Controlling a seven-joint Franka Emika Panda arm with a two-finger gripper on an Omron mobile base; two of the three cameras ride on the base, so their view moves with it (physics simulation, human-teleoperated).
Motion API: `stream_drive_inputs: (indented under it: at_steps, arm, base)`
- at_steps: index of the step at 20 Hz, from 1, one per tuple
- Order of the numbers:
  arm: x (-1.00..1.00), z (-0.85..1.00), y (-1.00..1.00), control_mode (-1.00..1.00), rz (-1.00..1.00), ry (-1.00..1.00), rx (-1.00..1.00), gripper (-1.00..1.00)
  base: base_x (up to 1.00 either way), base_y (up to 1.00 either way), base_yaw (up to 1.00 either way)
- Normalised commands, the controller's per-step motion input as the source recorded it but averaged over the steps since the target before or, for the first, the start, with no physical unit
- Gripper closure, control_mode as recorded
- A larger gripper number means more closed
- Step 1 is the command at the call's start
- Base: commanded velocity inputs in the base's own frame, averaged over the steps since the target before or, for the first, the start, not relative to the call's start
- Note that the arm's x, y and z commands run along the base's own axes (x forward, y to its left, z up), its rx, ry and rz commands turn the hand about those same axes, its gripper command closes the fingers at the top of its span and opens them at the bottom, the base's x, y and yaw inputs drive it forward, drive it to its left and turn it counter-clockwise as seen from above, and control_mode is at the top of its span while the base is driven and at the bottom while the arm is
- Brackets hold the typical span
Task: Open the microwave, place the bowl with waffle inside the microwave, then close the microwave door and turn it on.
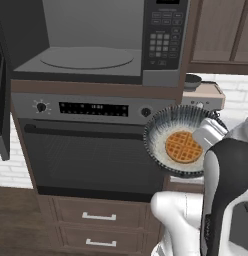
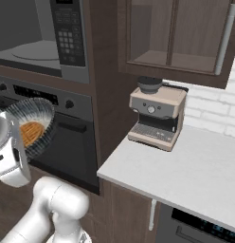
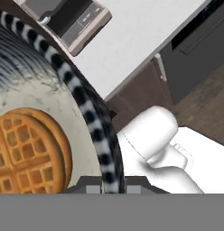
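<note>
The microwave (image 1: 86,57) stands open above the oven, its grey cavity and round turntable bare. The microwave door (image 1: 1,100) hangs swung out at the far left. The bowl (image 1: 166,125), speckled with a striped rim, hangs in the air in front of the oven's right end, below the microwave's keypad and tipped toward the camera. The waffle (image 1: 183,146) lies inside it. My gripper (image 1: 211,131) is shut on the bowl's right rim. In the hand view my gripper (image 3: 107,187) pinches the rim of the bowl (image 3: 86,108), beside the waffle (image 3: 28,149).
A black oven (image 1: 91,155) with knobs and a bar handle sits under the microwave, with drawers (image 1: 98,216) below. To the right, a white counter (image 2: 195,171) carries a coffee machine (image 2: 155,116) with a dark cup (image 2: 150,84) on top. Wooden cabinets (image 2: 176,38) hang above.
</note>
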Motion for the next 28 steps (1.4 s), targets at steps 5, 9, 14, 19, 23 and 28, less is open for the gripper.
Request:
stream_drive_inputs:
  at_steps: [5, 9, 14, 19, 23, 28]
  arm:
    - [0.01, 0.49, 0.91, -1.0, 0.04, -0.12, 0.09, 1.0]
    - [0.11, 0.56, 0.56, -1.0, 0.0, -0.29, 0.17, 1.0]
    - [0.32, 0.56, 0.48, -1.0, 0.0, -0.3, 0.18, 1.0]
    - [0.47, 0.44, 0.44, -1.0, -0.01, -0.16, 0.16, 1.0]
    - [0.57, 0.31, 0.28, -1.0, -0.08, -0.03, 0.12, 1.0]
    - [0.62, 0.29, 0.15, -1.0, -0.18, 0.08, 0.03, 1.0]
  base:
    - [0.0, 0.0, 0.0]
    - [0.0, 0.0, 0.0]
    - [0.0, 0.0, 0.0]
    - [0.0, 0.0, 0.0]
    - [0.0, 0.0, 0.0]
    - [0.0, 0.0, 0.0]
